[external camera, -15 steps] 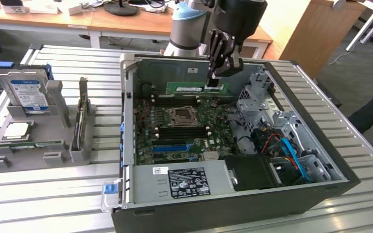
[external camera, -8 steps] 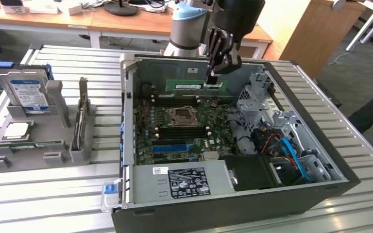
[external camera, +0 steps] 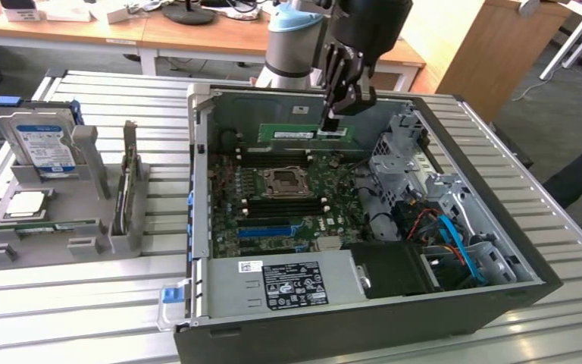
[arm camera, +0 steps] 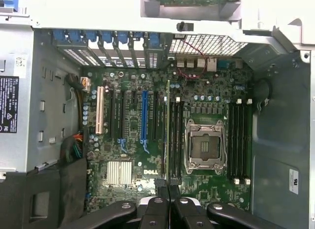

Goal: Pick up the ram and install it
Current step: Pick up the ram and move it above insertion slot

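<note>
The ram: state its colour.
The ram is green with a white label; best in the exterior view.

Slatted table [external camera: 69, 311]: computer case [external camera: 352, 337], parts tray [external camera: 28, 262]

You have on record:
- Arm [external camera: 291, 57]: grey tubular link, topped by a pale blue joint cap [external camera: 296, 17].
- Wrist housing [external camera: 372, 23]: black, rounded, slightly glossy.
- Gripper [external camera: 332, 121]: black linkage bars [arm camera: 106, 214] on each side, joined by silver round-headed pivot screws [arm camera: 180, 201], tapering to narrow black fingertips [arm camera: 162, 192].

"DELL" on the motherboard [arm camera: 129, 140]
</note>
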`<state>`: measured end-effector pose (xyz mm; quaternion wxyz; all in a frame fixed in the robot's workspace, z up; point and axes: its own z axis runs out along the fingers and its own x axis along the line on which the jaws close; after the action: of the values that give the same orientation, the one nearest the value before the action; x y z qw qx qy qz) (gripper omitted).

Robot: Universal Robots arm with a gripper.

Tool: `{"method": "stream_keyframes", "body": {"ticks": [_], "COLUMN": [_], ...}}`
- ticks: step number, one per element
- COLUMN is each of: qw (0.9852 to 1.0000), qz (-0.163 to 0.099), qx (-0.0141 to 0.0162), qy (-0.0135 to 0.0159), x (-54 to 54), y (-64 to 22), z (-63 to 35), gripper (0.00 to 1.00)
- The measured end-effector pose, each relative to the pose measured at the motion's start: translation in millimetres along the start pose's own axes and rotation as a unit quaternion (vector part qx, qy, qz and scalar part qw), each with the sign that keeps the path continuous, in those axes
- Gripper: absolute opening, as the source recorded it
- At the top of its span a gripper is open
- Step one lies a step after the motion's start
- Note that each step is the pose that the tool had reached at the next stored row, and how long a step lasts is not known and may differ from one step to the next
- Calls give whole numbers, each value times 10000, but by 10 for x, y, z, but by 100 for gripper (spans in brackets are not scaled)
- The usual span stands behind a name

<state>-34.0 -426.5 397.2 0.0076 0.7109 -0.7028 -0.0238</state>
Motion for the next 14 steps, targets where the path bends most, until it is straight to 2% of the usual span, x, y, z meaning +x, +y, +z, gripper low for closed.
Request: {"method": "stream_keyframes", "body": {"ticks": [14], "qw": [10000], "qz": [0], "qx": [0], "qy": [1], "x": [4], "y": [-7], "z": [154], "gripper": [12]}}
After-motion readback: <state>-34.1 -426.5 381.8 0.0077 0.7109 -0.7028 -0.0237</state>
